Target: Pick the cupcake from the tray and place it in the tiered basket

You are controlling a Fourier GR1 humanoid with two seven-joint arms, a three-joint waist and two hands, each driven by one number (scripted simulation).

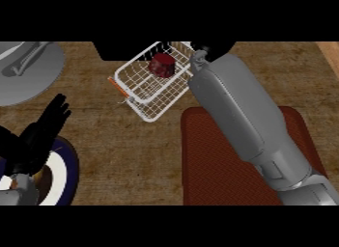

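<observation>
Wood in a rough brown grain covers the worktop from edge to edge, and a paler wooden strip runs down its far right corner. A dark shape sits at the far edge, just behind a white wire basket, which stands tilted across the middle of the far side. The cupcake, dark red, lies inside the basket at its far end, resting on the wire floor.

The tray is a reddish-brown rectangle with rounded corners. It lies on the near right part of the worktop, just beside the basket's near corner. The right forearm crosses over it on a slant, grey and bulky, reaching up to the basket's right rim. The right hand shows only as a small black shape there against the dark background, so I cannot tell whether it is released or clenched. It looks apart from the cupcake.

At the near left, the left hand rests released, its fingers straight and pointing away, grasping nothing. It hangs over a plate with a brown middle, a white ring and a dark blue rim. In the far left corner lies a big grey round thing, a pan or a lid, with a long grey handle across it.
</observation>
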